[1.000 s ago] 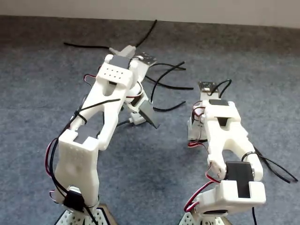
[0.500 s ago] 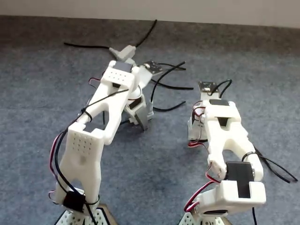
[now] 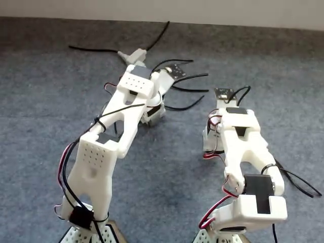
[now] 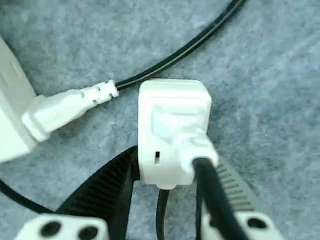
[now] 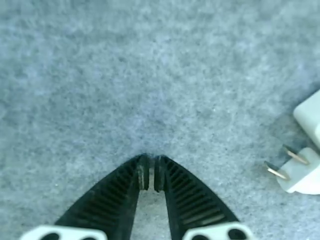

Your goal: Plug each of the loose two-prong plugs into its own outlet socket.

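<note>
Light falls soft and even across the grey carpet (image 3: 45, 116). In the high view I see only faint, loose-edged shadows under the left arm (image 3: 116, 126) and right arm (image 3: 243, 147), plus 1 dimmer band along the far edge. The white socket block (image 4: 170, 100) is bright enough to wash out its moulding, and dark shadow pools beneath it between the left fingers (image 4: 105, 192). The right fingers (image 5: 117, 195) cast a small dim patch just ahead of their tips. The prongs (image 5: 295, 154) of the loose plug (image 5: 302, 177) catch a dull glint.

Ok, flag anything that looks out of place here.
One white two-prong plug lies loose on the grey carpet, prongs bare, off to one side of the shut, empty right pincer. The black cords sprawl in a tangle past the left pincer, which clamps a white outlet block.
</note>
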Robot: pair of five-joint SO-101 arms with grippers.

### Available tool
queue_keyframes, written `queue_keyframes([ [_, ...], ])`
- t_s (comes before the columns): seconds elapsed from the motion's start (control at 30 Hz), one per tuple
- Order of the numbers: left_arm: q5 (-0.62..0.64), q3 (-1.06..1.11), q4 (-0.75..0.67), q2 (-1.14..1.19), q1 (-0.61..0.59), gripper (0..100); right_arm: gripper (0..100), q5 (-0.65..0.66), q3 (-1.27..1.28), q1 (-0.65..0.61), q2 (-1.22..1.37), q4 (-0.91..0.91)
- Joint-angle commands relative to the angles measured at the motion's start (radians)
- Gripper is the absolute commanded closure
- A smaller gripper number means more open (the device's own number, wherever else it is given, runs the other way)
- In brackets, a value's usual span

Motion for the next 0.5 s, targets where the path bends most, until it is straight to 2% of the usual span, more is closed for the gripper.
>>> queue_keyframes([
  [0.0,0.193,-0.189,-0.026,-0.030,-0.105,95,96.5,-0.003,-0.010,0.012,-0.018,-0.002],
  [0.17,0.330,-0.389,-0.032,-0.025,-0.259,95,96.5,-0.003,-0.007,0.010,-0.018,-0.004],
  [0.33,0.381,-0.395,-0.133,-0.012,-0.354,95,96.5,-0.003,-0.007,0.007,-0.015,-0.007],
  [0.47,0.387,-0.403,-0.201,0.091,-0.397,95,96.5,-0.003,-0.005,0.007,-0.013,-0.007],
])
